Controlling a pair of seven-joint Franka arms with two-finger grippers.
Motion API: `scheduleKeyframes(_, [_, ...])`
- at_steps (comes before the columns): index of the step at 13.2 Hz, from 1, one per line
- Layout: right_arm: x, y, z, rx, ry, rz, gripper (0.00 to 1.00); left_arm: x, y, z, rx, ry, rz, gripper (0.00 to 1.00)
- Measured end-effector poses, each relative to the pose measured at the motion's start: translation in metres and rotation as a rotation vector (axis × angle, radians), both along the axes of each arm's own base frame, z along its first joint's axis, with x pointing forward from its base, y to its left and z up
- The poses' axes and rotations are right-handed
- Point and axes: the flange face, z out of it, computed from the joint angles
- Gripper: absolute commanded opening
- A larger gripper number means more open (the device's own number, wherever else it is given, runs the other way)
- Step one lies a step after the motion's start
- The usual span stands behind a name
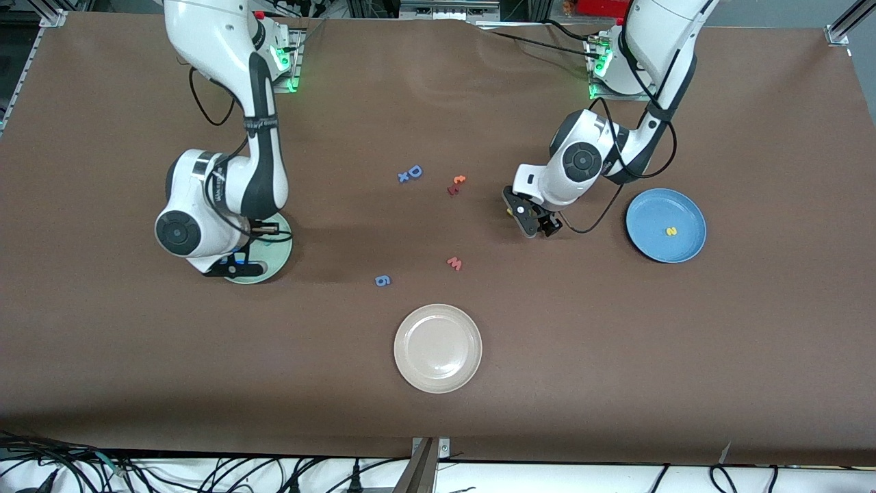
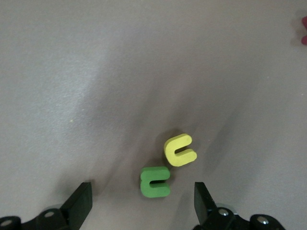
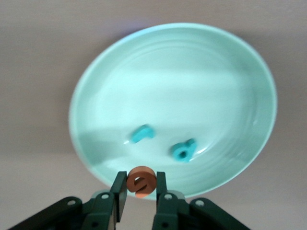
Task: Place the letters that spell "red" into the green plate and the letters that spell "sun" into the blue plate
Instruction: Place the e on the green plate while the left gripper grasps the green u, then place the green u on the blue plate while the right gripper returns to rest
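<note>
My right gripper (image 3: 141,189) is shut on the orange "e" (image 3: 141,181) and hangs over the edge of the green plate (image 3: 220,72). Two teal letters lie in that plate, the hook-shaped "r" (image 3: 143,133) and the "d" (image 3: 184,151). My left gripper (image 2: 143,199) is open just above the table. The dark green arch letter (image 2: 155,182) lies between its fingers, touching neither, and the yellow arch letter (image 2: 180,150) lies right beside it. The blue plate (image 1: 650,205) sits toward the left arm's end and holds the yellow "s" (image 1: 671,231).
A beige-white plate (image 1: 438,348) sits nearest the front camera. Loose letters lie mid-table: a blue "D" (image 1: 414,171) with a small blue "x" (image 1: 404,177), an orange and red pair (image 1: 456,183), a red "w" (image 1: 454,263) and a blue letter (image 1: 382,280).
</note>
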Motion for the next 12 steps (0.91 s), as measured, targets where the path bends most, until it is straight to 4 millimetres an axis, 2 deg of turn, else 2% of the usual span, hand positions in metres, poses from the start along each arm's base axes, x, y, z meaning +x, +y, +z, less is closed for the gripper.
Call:
scheduleKeyframes(3, [-0.001, 0.008, -0.008, -0.012, 0.009, 0.018, 1.0, -0.003, -0.005, 0.0, 0.015, -0.016, -0.054, 0.86])
scheduleKeyframes(6, [0.003, 0.022, 0.002, 0.001, 0.018, 0.038, 1.0, -0.004, -0.009, 0.001, 0.019, -0.029, -0.078, 0.81])
scheduleKeyframes(7, [0.007, 0.028, 0.011, 0.008, 0.021, 0.045, 1.0, -0.004, -0.009, 0.0, 0.019, -0.029, -0.08, 0.81])
scheduleKeyframes(9, [0.021, 0.037, 0.042, 0.02, 0.005, 0.059, 1.0, -0.005, -0.01, -0.002, 0.02, -0.035, -0.088, 0.81])
scheduleKeyframes(11, [0.033, 0.044, 0.079, 0.03, -0.017, 0.07, 1.0, -0.005, -0.011, -0.005, 0.026, -0.053, -0.119, 0.77])
scheduleKeyframes(12, [0.039, 0.046, 0.097, 0.034, -0.028, 0.076, 1.0, -0.005, -0.011, -0.005, 0.028, -0.058, -0.127, 0.71])
